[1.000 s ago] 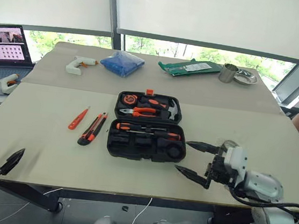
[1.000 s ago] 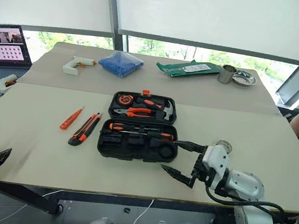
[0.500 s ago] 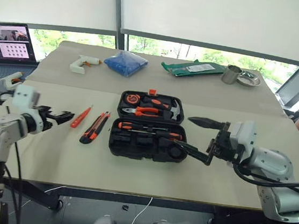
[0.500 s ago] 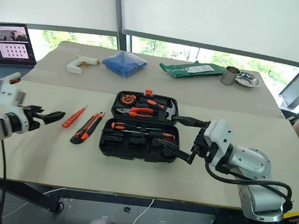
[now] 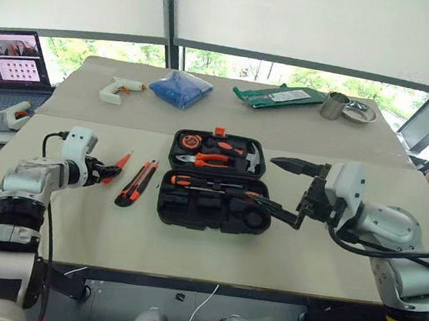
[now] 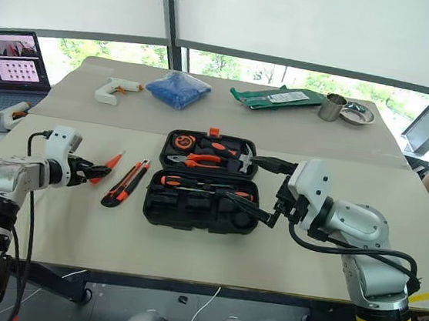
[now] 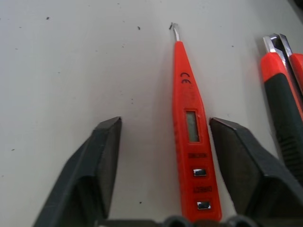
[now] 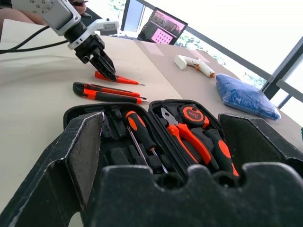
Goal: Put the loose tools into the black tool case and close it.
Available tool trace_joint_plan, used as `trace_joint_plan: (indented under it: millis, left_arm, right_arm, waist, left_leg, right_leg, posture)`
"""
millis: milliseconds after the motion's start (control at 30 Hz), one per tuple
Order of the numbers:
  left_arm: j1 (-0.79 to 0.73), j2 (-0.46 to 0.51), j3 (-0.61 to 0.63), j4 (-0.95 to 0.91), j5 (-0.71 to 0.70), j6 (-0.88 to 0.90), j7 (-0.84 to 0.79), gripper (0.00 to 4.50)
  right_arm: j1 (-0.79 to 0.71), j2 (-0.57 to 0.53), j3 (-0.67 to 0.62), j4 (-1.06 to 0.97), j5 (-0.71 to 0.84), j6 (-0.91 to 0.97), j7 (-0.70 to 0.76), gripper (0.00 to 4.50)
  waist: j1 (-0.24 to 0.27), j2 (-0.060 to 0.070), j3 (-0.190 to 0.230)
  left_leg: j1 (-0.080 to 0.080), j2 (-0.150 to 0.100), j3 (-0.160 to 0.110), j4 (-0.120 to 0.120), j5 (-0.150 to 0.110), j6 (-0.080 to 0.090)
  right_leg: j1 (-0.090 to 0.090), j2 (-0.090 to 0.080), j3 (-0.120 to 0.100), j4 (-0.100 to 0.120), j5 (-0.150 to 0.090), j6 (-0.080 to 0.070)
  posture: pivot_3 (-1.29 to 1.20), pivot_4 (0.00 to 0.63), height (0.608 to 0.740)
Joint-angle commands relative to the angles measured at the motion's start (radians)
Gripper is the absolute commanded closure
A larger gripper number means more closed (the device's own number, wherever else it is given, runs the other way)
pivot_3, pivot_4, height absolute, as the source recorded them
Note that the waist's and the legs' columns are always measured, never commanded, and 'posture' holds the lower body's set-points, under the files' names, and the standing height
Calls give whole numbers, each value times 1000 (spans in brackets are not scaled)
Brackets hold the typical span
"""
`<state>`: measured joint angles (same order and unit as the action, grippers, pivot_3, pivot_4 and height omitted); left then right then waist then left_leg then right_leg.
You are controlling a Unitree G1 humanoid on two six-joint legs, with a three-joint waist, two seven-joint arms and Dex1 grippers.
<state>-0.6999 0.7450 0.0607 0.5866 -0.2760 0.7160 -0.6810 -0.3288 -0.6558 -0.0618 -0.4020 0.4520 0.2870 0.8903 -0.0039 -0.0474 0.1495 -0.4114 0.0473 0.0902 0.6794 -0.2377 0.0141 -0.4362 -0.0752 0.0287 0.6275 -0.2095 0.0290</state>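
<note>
With its jaws straddling the red tester screwdriver near the table's left edge, the left gripper, parted, needs centring before closing; the right gripper is hanging wide.

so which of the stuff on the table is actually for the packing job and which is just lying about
For the job:
- orange tester screwdriver, between the left claw's fingers
- utility knife
- open black tool case

Lying about:
- white glue gun
- blue bag
- green packet
- metal cup
- metal dish
- laptop

Utility knife cut off at the picture's edge, its blade perhaps retracted.
</note>
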Motion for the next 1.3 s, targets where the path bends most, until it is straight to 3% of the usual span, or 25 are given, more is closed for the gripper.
trace_joint_plan:
  millis: [33, 133, 300, 400, 467, 633, 767, 900, 1300]
  left_arm:
    - [18, -23, -30, 28, 21, 12, -40, 2963]
    - [30, -33, -8, 39, 28, -17, -26, 3987]
    - [39, -28, 72, 48, 8, -86, -32, 4031]
    - [49, -9, 132, 8, -49, -205, -157, 4031]
    - [80, 20, 128, -76, -84, -308, -329, 4031]
    - [84, 82, -5, -162, -53, -447, -645, 4031]
    - [-4, 59, -139, -248, -12, -434, -754, 4031]
    - [-102, 23, -279, -271, 79, -319, -751, 4031]
    - [-207, -118, -446, -216, 260, -314, -671, 4031]
  right_arm:
    - [-16, -16, -21, -31, 11, -1, -2, 0]
    - [-19, -16, -20, -26, 12, -3, 1, 0]
    - [-11, -16, -16, -30, 16, -2, 6, 0]
    - [3, -25, -30, -31, 20, -5, 13, 0]
    - [17, -40, -54, -34, 34, 2, 20, 0]
    - [71, -85, -119, 6, 41, -3, 42, 0]
    - [117, -121, -151, 18, 45, -4, 67, 0]
    - [178, -124, -178, 1, 69, 21, 60, 0]
    - [300, -106, -193, -77, 60, 17, 8, 0]
  waist:
    - [1, 0, 0]
    - [2, 0, 0]
    - [4, 0, 0]
    - [3, 0, 0]
    - [3, 0, 0]
    - [9, 0, 0]
    - [21, 0, 0]
    - [16, 0, 0]
    - [3, 0, 0]
  left_leg:
    - [1, 0, 0, 0, 0, 0]
    - [2, 0, 0, 0, 0, 0]
    - [4, 0, 0, 0, 0, 0]
    - [4, 1, 0, 0, 0, 0]
    - [2, 1, 0, 0, 0, 0]
    - [-3, 0, 0, 0, 0, 0]
    - [-4, 0, 0, 1, 0, 1]
    - [-4, 0, -2, 3, 0, 1]
    - [-3, 0, -4, 3, 0, 1]
  right_leg:
    - [1, 0, 0, 0, 0, 0]
    - [2, 0, 0, 0, 0, 0]
    - [3, 0, 0, 1, 0, 0]
    - [3, 0, 0, 1, 0, 0]
    - [2, 0, 0, 1, 0, 0]
    - [-2, 0, -1, 0, 0, -1]
    - [-1, 0, -1, -1, 0, 0]
    - [-1, 1, -1, 0, 0, 0]
    - [-1, 3, 0, 1, 0, 0]
  posture:
    - [0, 150, 740]
    - [0, 150, 740]
    - [0, 150, 740]
    - [0, 150, 740]
    - [0, 150, 740]
    - [0, 150, 740]
    - [0, 150, 740]
    - [0, 150, 740]
    - [0, 150, 740]
